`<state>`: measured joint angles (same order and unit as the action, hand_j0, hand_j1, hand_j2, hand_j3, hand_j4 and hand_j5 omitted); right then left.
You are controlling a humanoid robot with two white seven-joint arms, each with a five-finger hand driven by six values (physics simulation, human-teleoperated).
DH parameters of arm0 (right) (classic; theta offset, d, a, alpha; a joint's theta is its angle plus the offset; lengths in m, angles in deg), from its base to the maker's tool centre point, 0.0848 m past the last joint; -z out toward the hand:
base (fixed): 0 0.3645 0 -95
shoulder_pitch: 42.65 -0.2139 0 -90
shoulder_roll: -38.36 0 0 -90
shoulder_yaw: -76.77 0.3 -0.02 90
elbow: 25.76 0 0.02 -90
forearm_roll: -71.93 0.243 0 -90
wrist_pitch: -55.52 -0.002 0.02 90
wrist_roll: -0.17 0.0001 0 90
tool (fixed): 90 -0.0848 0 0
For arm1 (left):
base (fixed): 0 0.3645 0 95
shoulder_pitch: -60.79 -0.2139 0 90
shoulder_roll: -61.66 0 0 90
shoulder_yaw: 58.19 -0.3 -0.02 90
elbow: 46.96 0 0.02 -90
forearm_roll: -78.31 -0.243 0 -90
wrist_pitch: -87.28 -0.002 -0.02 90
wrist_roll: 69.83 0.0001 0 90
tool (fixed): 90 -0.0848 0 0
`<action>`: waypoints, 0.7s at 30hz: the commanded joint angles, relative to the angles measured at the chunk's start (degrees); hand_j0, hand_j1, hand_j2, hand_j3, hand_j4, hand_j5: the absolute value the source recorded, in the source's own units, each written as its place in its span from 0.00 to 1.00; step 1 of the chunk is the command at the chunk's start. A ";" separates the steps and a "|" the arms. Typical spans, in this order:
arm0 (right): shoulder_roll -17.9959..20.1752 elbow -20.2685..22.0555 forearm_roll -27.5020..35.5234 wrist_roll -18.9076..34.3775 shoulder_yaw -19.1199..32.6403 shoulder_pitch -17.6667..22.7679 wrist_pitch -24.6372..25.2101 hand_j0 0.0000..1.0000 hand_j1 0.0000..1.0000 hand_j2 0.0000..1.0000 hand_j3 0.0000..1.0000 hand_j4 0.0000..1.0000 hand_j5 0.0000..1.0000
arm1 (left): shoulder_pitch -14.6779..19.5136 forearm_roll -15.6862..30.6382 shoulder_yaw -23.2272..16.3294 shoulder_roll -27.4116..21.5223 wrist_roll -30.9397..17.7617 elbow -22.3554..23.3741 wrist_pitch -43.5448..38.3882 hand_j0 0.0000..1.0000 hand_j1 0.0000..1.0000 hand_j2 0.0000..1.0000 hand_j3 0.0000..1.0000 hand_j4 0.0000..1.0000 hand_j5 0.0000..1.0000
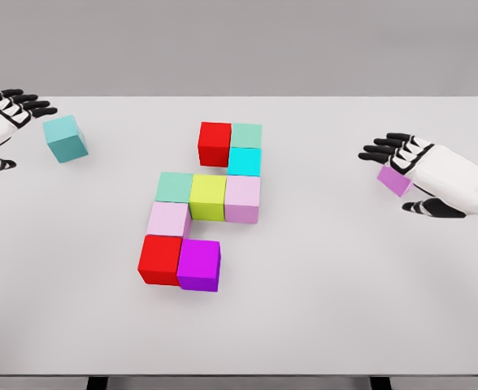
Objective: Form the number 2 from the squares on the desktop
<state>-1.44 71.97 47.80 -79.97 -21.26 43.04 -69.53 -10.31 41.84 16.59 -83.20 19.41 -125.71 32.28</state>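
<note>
Several coloured cubes lie joined at the middle of the white table (320,309). A red cube (215,143) and a mint cube (246,135) form the top row, with a cyan cube (244,161) under the mint one. Below run a mint cube (174,187), a yellow-green cube (207,197) and a pale pink cube (242,197). A pale pink cube (167,218) sits under the left end, then a red cube (159,258) and a magenta cube (198,264). A loose teal cube (65,137) lies just right of my open left hand (15,110). My open right hand (401,154) partly hides a purple cube (394,180).
The table's far edge runs behind the cubes and its near edge lies at the bottom of the view. A grey wall (239,41) stands behind.
</note>
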 commanded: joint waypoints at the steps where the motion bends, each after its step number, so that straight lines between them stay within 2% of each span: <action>1: 0.16 0.09 -0.40 -0.02 -0.06 0.00 0.06 1.00 1.00 1.00 1.00 1.00 1.00 | 0.00 0.18 0.02 -0.06 0.06 -0.09 -0.01 1.00 1.00 1.00 1.00 1.00 1.00; 6: 0.33 0.35 0.48 -0.72 0.12 -0.26 0.06 1.00 1.00 1.00 1.00 1.00 1.00 | 0.00 0.00 -0.25 -0.06 -0.03 0.00 -0.01 1.00 1.00 1.00 1.00 1.00 1.00; 9: 0.60 -1.22 5.49 -0.73 0.65 -0.09 0.06 1.00 1.00 1.00 1.00 1.00 1.00 | 0.26 -0.09 -3.14 -0.06 -0.03 0.35 -0.01 1.00 1.00 1.00 1.00 1.00 1.00; 10: 0.07 -3.77 5.84 -0.46 0.73 -0.88 0.06 1.00 1.00 1.00 1.00 1.00 1.00 | 0.62 -0.09 -4.03 -0.15 0.06 0.61 -0.01 1.00 1.00 1.00 1.00 1.00 1.00; 12: -0.28 -4.13 5.14 0.76 1.35 -2.81 0.06 1.00 1.00 1.00 1.00 1.00 1.00 | 0.79 0.00 -4.73 -0.94 0.06 0.62 -0.01 1.00 1.00 1.00 1.00 1.00 1.00; 13: -0.37 -4.48 5.14 7.78 3.98 -4.22 0.06 1.00 1.00 1.00 1.00 1.00 1.00 | 0.88 0.00 -4.91 -1.56 0.06 0.70 -0.01 1.00 1.00 1.00 1.00 1.00 1.00; 14: -0.46 -4.57 5.14 12.79 4.34 -5.70 0.06 1.00 1.00 1.00 1.00 1.00 1.00 | 0.88 -0.09 -5.25 -1.91 0.06 0.70 -0.01 1.00 1.00 1.00 1.00 1.00 1.00; 16: -0.55 -4.92 4.96 15.53 4.43 -7.82 0.06 1.00 1.00 1.00 1.00 1.00 1.00 | 2.37 -0.26 -8.50 -2.61 -0.03 0.70 -0.01 1.00 1.00 1.00 1.00 1.00 1.00; 19: -0.72 -5.27 1.89 24.84 3.20 -12.83 0.06 1.00 1.00 1.00 1.00 1.00 1.00 | 5.89 -1.05 -12.90 -2.61 -0.03 1.05 -0.01 1.00 1.00 1.00 1.00 1.00 1.00; 21: -0.46 -7.64 1.80 25.13 -3.30 -18.18 0.06 1.00 1.00 1.00 1.00 1.00 1.00 | 7.64 -1.05 -14.48 -2.53 -0.03 2.11 -0.01 1.00 1.00 1.00 1.00 1.00 1.00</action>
<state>-2.02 65.65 49.84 -58.15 -21.25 22.46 -69.71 -1.38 40.50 4.19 -85.55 19.33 -124.18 32.28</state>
